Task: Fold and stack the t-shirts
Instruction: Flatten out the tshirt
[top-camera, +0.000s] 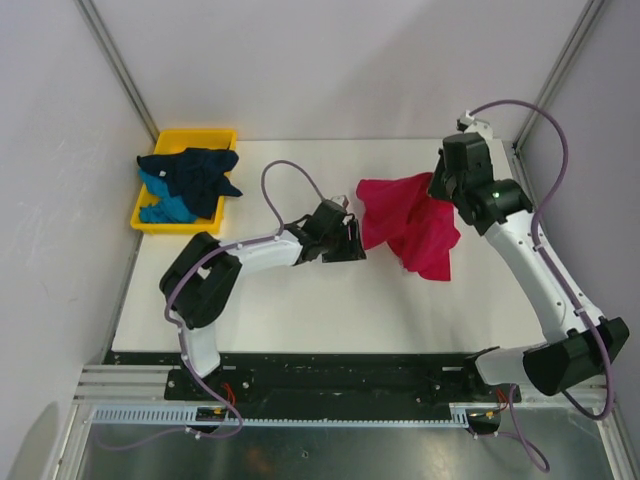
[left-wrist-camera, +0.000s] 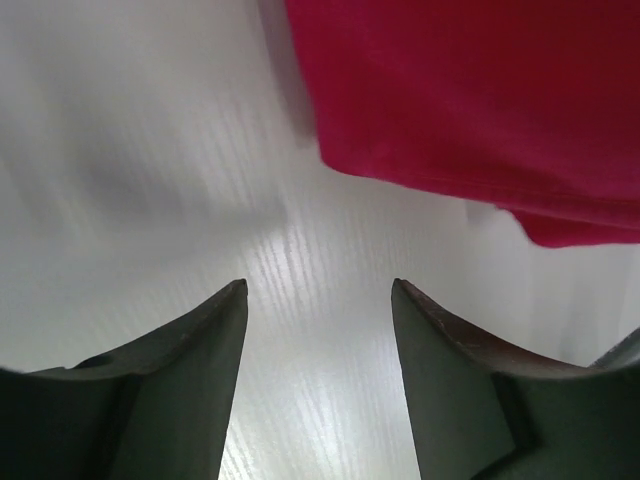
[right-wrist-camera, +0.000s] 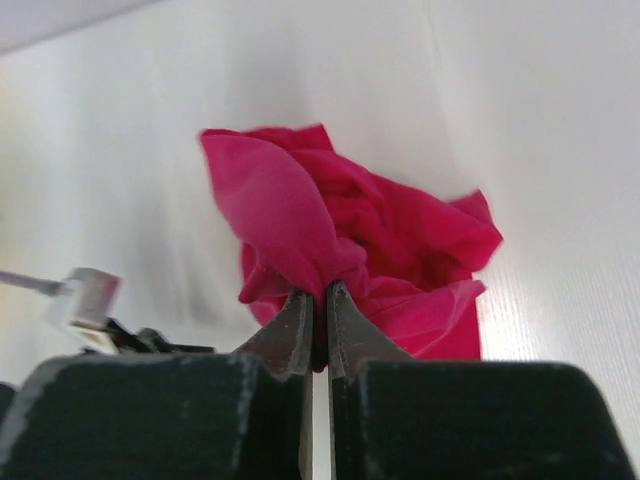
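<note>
The right gripper (right-wrist-camera: 320, 300) is clamped on a bunched fold of the crumpled crimson-pink cloth t-shirt (top-camera: 410, 232), which lies right of centre on the white bench (top-camera: 300, 300). The left gripper (left-wrist-camera: 318, 290) sits just beside the shirt's left edge, its fingers apart around nothing. The dark navy t-shirt (top-camera: 192, 170) and the teal-blue t-shirt (top-camera: 165, 208) lie heaped in the yellow plastic tray (top-camera: 195, 133) at the far left.
</note>
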